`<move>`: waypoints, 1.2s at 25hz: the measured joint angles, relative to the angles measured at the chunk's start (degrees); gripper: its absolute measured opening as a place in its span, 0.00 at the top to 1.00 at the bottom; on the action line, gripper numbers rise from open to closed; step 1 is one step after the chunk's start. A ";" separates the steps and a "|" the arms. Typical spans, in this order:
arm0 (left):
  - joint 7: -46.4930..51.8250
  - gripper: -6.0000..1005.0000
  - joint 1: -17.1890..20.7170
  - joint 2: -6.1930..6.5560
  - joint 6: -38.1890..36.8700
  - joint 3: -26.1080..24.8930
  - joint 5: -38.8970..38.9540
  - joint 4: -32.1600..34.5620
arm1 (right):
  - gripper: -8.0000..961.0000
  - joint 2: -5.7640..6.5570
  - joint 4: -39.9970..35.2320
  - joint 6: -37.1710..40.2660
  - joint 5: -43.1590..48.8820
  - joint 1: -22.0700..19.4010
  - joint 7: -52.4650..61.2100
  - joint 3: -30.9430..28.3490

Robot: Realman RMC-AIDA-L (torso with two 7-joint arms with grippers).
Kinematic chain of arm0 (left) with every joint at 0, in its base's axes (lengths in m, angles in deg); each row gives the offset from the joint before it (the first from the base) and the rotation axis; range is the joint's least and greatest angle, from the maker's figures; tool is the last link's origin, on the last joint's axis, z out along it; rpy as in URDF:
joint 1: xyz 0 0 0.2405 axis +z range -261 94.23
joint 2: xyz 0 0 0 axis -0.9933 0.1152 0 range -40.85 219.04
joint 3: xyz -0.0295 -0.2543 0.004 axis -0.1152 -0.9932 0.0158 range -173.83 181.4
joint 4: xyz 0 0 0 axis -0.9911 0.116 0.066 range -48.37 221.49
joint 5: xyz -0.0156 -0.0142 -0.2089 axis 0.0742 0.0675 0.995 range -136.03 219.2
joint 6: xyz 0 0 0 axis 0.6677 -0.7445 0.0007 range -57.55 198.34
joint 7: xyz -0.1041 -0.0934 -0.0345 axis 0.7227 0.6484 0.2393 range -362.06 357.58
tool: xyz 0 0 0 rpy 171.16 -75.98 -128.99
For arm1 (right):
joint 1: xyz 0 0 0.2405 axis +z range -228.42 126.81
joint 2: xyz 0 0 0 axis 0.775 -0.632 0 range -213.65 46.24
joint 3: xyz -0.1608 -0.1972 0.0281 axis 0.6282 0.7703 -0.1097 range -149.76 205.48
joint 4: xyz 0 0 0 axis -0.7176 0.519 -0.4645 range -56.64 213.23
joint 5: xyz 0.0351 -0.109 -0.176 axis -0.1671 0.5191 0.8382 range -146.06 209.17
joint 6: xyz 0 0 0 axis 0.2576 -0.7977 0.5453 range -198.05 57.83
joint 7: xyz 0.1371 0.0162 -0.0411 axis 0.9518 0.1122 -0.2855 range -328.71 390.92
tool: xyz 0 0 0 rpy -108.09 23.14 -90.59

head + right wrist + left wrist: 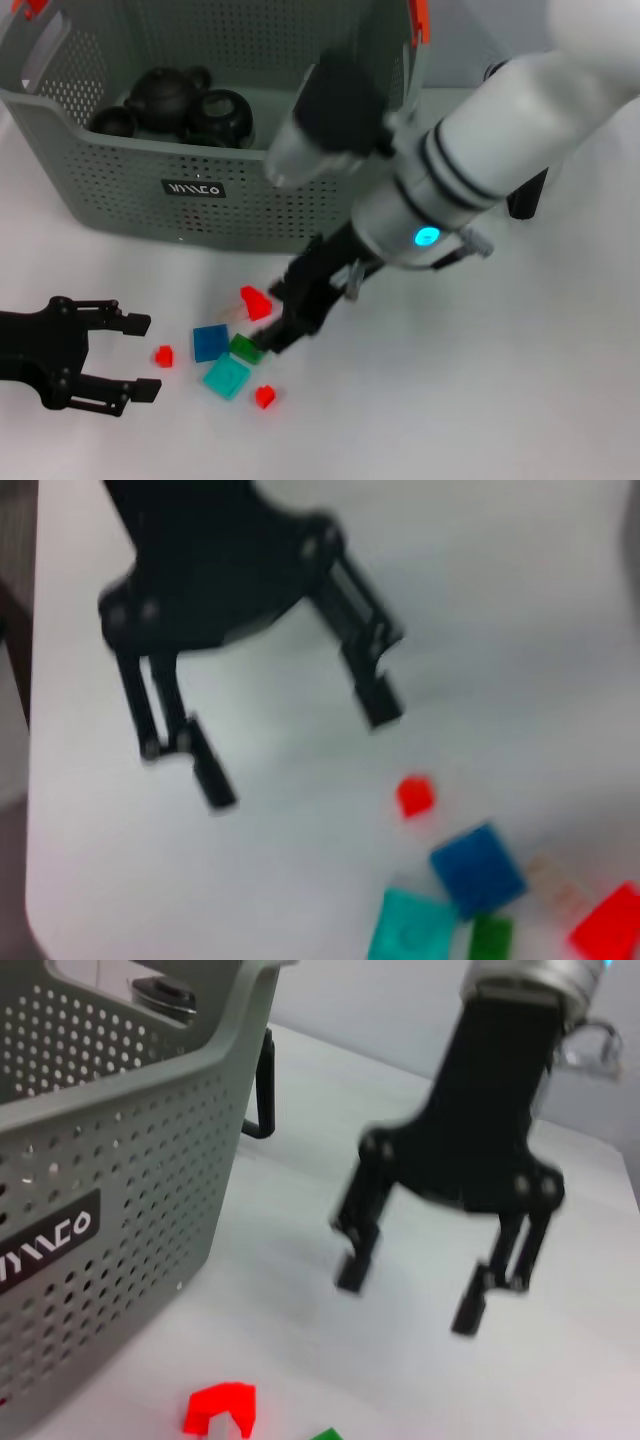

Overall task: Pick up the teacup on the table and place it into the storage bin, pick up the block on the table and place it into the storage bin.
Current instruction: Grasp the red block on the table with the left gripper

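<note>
Near left, the left gripper (140, 355) hovers spread and empty. The blocks, with the green block (245, 347) among them, look light, hard and small: pinch flat sides. The right gripper (290, 318), jaws spread, hovers there. Far: the storage bin (150, 150).

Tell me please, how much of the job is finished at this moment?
Dark tea ware already lies in the storage bin. The right gripper is open, low over the blocks by the green block, holding nothing yet. The left gripper waits open above the table. Red, blue and teal blocks still lie outside the bin.
</note>
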 joint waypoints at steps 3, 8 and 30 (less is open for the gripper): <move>0.40 0.14 -0.13 0.01 -0.68 0.02 0.00 -0.66 | 0.37 0.01 -4.50 4.06 0.04 -2.52 -3.21 -7.36; 1.69 0.14 -0.25 -0.09 -2.18 0.57 0.00 -2.66 | 0.24 -0.07 -8.76 12.04 -4.49 -6.05 -10.68 -15.44; 8.29 0.14 -13.01 -9.27 -4.86 7.85 -18.16 -18.41 | 0.02 1.00 -12.88 27.87 -16.49 -18.29 -25.24 -39.96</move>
